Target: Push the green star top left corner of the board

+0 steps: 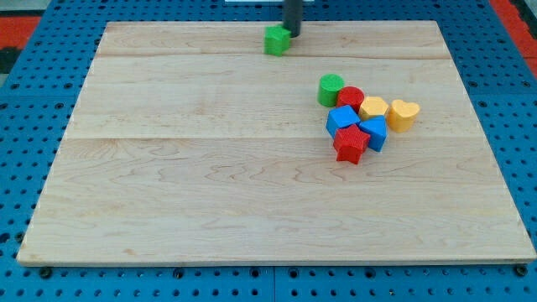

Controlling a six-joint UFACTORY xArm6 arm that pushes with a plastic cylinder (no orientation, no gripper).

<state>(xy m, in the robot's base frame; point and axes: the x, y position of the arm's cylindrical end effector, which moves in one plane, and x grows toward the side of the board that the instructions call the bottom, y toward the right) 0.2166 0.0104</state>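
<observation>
The green star (pixel 276 39) lies near the view's top edge of the wooden board (pixel 210 168), a little right of the middle. My tip (pixel 293 35) stands right beside it on its right side, touching or nearly touching it. The rod rises out of the view's top. The board's top left corner (pixel 109 27) is far to the left of the star.
A cluster of blocks sits at the view's right: a green cylinder (pixel 331 89), a red cylinder (pixel 350 98), a yellow hexagon (pixel 373 107), a yellow heart (pixel 404 114), a blue cube (pixel 342 120), a blue block (pixel 374 132) and a red star (pixel 351 144).
</observation>
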